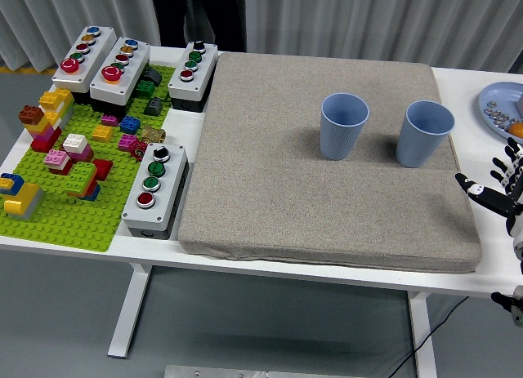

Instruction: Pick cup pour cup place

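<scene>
Right robot hand [500, 190], fingers spread and empty, sits just right of the nearer upright light-blue plastic cup [424, 133]; the other light-blue cup [343, 126] stands farther left.

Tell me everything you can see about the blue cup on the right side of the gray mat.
The right cup is a plain light blue tumbler, matte and plastic-looking, with no handle, narrowing toward its base. It stands upright and open-mouthed near the far right edge of the gray mat, apart from the matching left cup. Its contents cannot be made out. Nothing holds it; the robot's right hand is off to its right, fingers spread, not touching.
</scene>
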Tool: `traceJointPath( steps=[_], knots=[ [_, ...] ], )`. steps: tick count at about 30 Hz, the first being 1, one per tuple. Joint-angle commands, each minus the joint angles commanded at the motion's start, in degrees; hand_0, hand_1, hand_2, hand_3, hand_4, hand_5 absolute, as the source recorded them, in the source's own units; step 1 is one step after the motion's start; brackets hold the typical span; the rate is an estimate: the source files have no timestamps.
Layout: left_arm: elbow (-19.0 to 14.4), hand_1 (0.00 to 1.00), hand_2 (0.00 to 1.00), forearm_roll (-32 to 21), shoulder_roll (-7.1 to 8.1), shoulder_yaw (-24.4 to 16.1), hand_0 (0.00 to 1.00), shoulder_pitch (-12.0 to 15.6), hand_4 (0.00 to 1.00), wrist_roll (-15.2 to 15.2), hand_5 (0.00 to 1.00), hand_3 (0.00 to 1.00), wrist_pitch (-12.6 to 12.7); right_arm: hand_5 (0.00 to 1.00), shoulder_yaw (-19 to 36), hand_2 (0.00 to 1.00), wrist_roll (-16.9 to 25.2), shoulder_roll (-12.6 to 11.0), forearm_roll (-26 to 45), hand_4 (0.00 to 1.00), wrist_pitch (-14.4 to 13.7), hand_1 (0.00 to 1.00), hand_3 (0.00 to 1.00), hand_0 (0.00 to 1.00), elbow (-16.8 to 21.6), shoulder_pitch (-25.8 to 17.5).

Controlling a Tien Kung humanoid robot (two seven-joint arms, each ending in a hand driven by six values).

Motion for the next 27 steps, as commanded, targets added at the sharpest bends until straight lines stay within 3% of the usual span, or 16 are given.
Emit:
traceJointPath(
  steps=[27],
  knots=[
    [0.0, 0.805, 0.839, -0.2, 0.09, 1.1, 0.758, 0.0, 0.507, 0.0, 0.951, 0.758, -0.1, 0.208, -4.7, 0.963, 0.1, 1.6, 1.0, 0.891, 0.5, 0.873, 0.994, 0.893, -3.4, 4.1]
  ],
)
